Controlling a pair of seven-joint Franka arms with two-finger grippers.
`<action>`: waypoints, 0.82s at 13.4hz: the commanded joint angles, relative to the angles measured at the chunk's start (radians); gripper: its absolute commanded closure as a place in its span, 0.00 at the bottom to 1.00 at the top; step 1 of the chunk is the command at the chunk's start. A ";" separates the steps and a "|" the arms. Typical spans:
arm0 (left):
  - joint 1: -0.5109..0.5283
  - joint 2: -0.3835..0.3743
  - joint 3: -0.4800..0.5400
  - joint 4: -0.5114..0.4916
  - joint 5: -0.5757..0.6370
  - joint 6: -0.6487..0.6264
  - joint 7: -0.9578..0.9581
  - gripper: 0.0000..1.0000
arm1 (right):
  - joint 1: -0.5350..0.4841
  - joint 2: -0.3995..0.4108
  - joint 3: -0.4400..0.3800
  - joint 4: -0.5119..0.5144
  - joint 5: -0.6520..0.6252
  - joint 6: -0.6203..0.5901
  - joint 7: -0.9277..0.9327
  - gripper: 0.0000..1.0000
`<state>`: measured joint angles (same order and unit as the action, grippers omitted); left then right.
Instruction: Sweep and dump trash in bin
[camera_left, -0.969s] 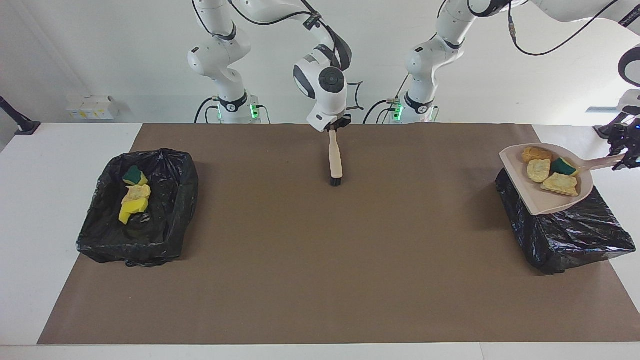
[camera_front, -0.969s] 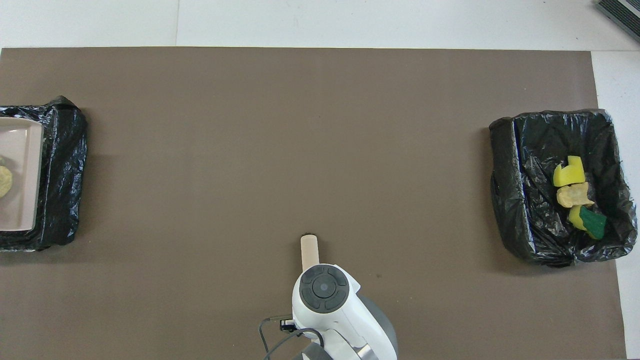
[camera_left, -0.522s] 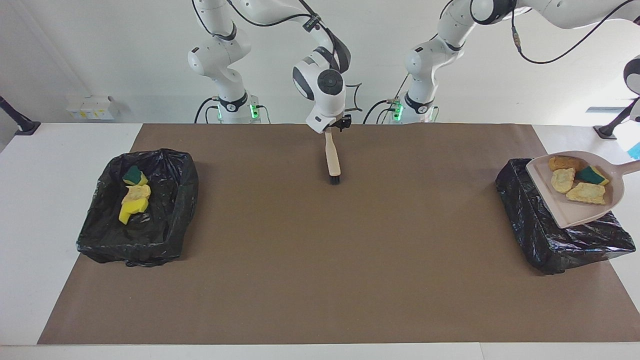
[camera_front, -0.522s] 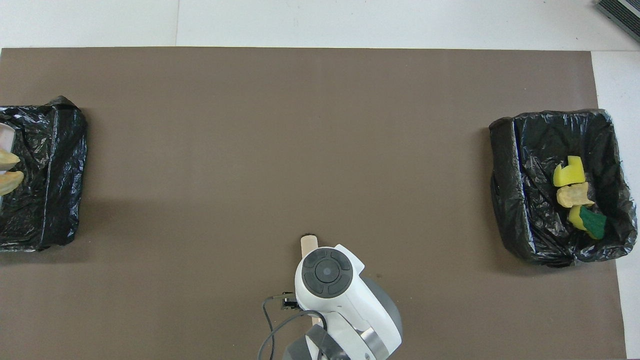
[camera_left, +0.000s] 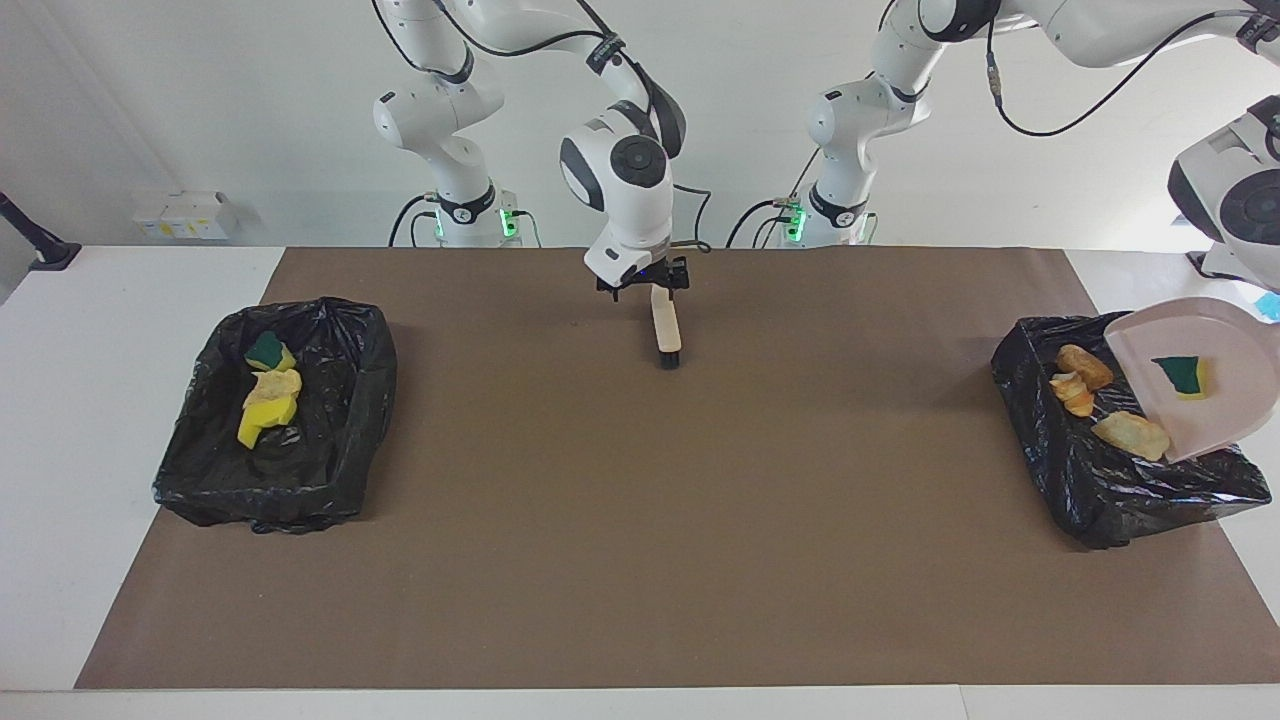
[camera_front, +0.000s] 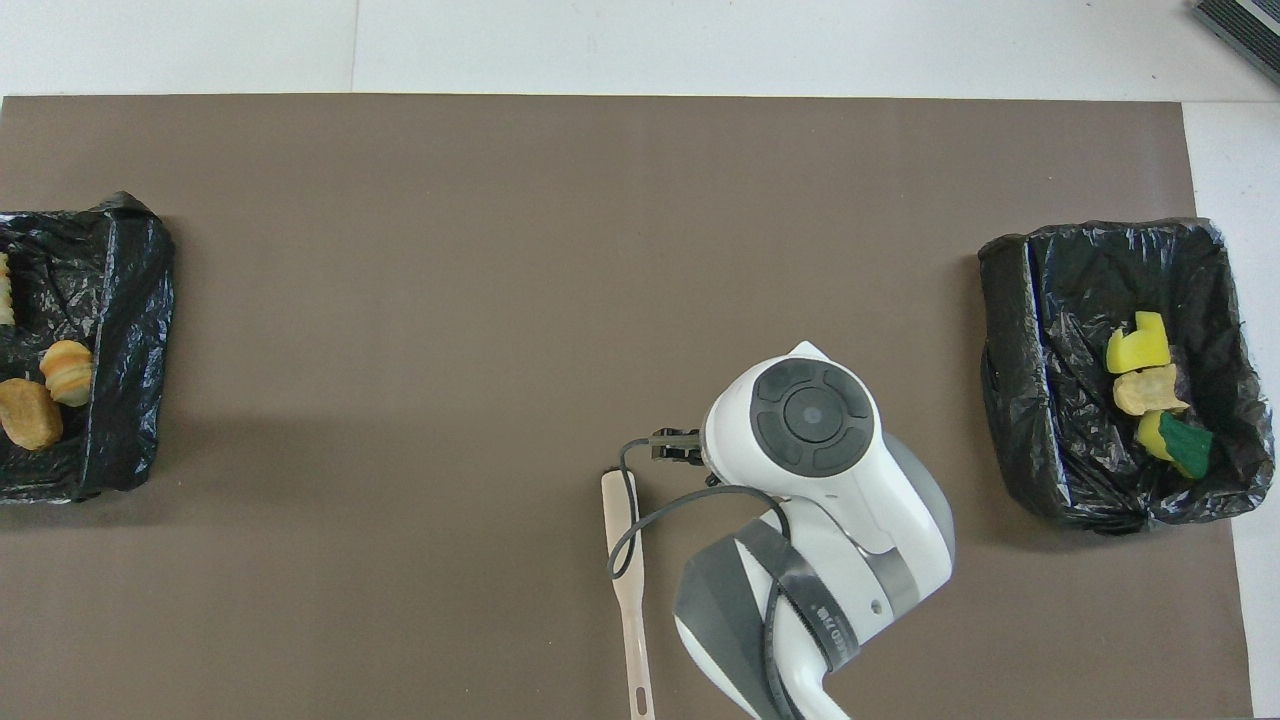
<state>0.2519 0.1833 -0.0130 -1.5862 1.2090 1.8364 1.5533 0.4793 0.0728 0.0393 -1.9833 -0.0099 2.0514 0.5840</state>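
Note:
My left gripper (camera_left: 1270, 302), at the edge of the facing view, holds the beige dustpan (camera_left: 1215, 400) tilted steeply over the black-lined bin (camera_left: 1040, 430) at the left arm's end. A green-topped wedge (camera_left: 1180, 374) lies on the pan. An orange-brown lump (camera_left: 1083, 366) and two beige chunks (camera_left: 1130, 435) lie in that bin, also in the overhead view (camera_front: 68, 370). My right gripper (camera_left: 642, 284) is open over the handle of the brush (camera_left: 667, 330), which lies flat on the mat (camera_front: 625, 580).
A second black-lined bin (camera_left: 350, 400) at the right arm's end holds yellow sponge bits (camera_left: 268, 408) and a green-topped piece (camera_left: 266, 350); it also shows in the overhead view (camera_front: 1020, 380). A brown mat (camera_left: 640, 520) covers the table.
The left gripper tipped the dustpan up and the lump and beige chunks slid into the bin. The right gripper let go of the brush, which now lies flat, and shifted toward the right arm's end.

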 joint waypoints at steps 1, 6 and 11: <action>-0.034 -0.087 0.001 -0.037 0.003 -0.017 -0.012 1.00 | -0.073 -0.001 0.013 0.049 -0.077 -0.028 -0.096 0.00; -0.072 -0.096 -0.002 -0.026 -0.323 -0.069 -0.027 1.00 | -0.212 -0.019 0.011 0.227 -0.116 -0.186 -0.245 0.00; -0.053 -0.134 -0.002 -0.104 -0.756 -0.063 -0.123 1.00 | -0.372 -0.113 0.008 0.268 -0.090 -0.310 -0.432 0.00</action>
<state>0.1926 0.1032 -0.0184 -1.6118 0.5610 1.7652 1.4918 0.1504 -0.0075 0.0360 -1.7110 -0.1079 1.7759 0.2003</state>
